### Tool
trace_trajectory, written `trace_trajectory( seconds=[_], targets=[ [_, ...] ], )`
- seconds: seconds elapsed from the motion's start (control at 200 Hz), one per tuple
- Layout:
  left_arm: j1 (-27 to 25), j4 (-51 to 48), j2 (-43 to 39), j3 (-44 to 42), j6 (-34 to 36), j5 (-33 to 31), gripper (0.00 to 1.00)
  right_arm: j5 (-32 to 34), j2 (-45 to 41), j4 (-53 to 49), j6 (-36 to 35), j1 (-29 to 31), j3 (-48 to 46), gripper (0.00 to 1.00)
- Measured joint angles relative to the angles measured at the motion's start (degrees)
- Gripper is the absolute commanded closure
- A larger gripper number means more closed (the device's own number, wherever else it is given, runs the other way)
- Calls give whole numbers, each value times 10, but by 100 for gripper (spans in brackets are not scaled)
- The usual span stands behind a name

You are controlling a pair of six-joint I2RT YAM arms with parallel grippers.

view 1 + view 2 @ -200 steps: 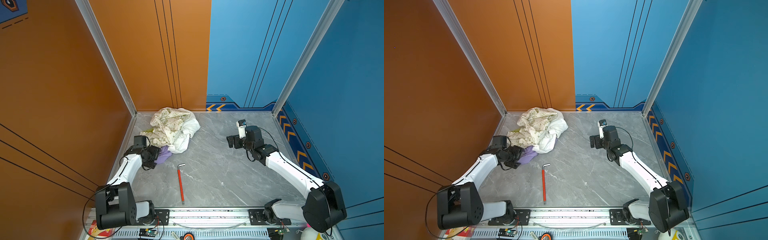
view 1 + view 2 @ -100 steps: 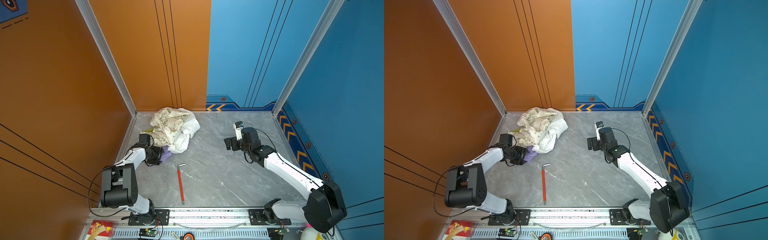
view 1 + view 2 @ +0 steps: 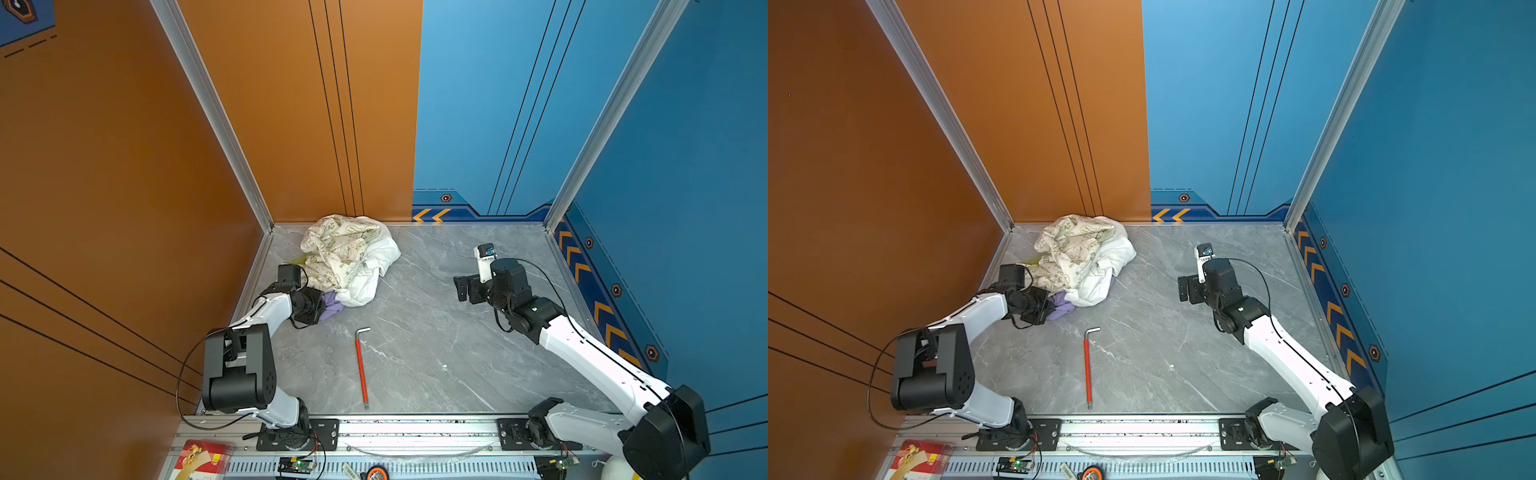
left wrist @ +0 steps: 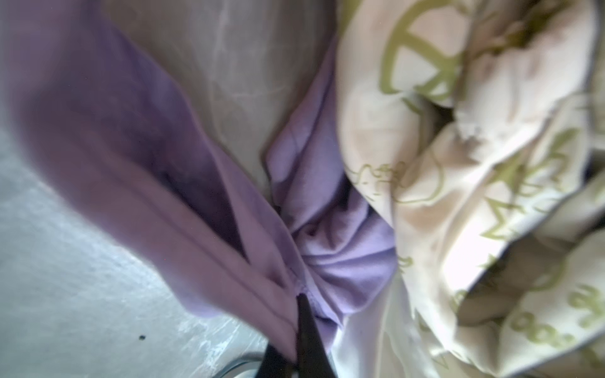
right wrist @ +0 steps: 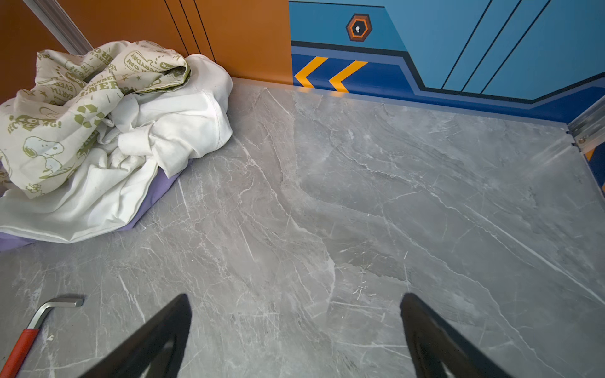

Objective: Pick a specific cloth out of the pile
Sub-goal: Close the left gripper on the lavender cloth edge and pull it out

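Nearest, a red-handled hex key (image 3: 361, 370) lies on the grey tabletop (image 3: 436, 353), its bent end toward the pile (image 3: 349, 257). Just beyond it on the left, the left fingers (image 4: 309, 333) are pressed together on a gathered fold of the lavender cloth (image 3: 333, 309), at the near-left foot of the pile. The exposed lavender tongue sticks out from under the heap, its long axis slanting toward the near left and the left arm. Most of the garment is buried, so its full length cannot be told. Over it lie the white cloth (image 3: 370, 274) and, farther back against the orange wall, the cream cloth (image 3: 336, 249) with green print. The right fingers (image 5: 170, 317) are spread wide over the tabletop, well apart from the pile. Only the left wrist view shows the pinch itself, with creases fanning from the fingertips. The right wrist view shows most clearly a lavender strip (image 5: 157, 193) under the white cloth's edge on the side facing the right arm.
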Motion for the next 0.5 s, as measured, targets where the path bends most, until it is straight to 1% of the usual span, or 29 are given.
trace_trajectory(
  seconds=[0.24, 0.501],
  targets=[
    [-9, 0, -63, 10, 4, -29, 100, 1, -5, -7, 0, 0, -5, 0],
    [-25, -3, -98, 35, 19, -60, 100, 1, -19, -21, 2, 3, -5, 0]
  ],
)
